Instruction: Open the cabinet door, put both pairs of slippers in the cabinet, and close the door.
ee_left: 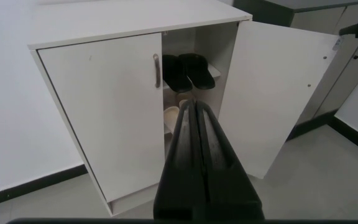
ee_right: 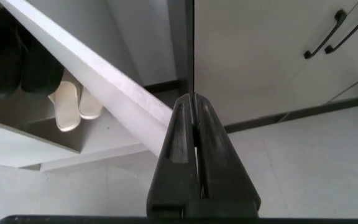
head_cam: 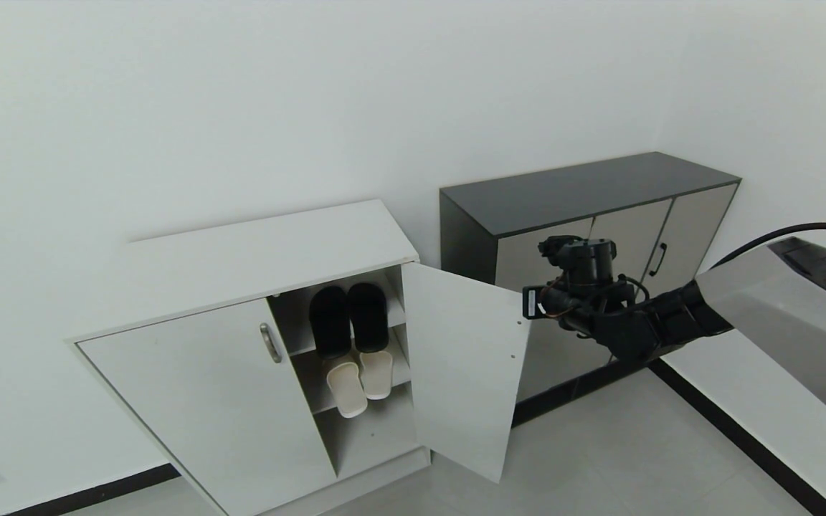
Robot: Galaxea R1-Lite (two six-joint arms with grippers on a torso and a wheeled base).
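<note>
Jaws pressed pad to pad on both arms, closed on nothing. Right gripper (head_cam: 530, 302) up at the free edge of the open door (head_cam: 467, 358), level with its top outer corner and just beside it; touching or not, impossible to tell. From the right wrist, that door edge slanting past right behind the closed fingertips.

Left gripper (ee_left: 196, 106) hanging in front of the white cabinet (head_cam: 255, 244), well apart from it, pointed at the line where the closed left door (head_cam: 198, 401) meets the open compartment. Metal handle (head_cam: 269, 342) upright at that door's inner edge.

And inside, both pairs already in place! Black slippers (head_cam: 348, 319) side by side on the upper shelf. Cream slippers (head_cam: 359, 376) on the shelf just below, ends jutting a little over its front lip. Right door swung far out toward the room, standing well past square to the cabinet front, not yet closed.

Off to the right against the wall, a dark-topped cabinet (head_cam: 585, 186) with grey doors shut and black handles, close beside the white one.
</note>
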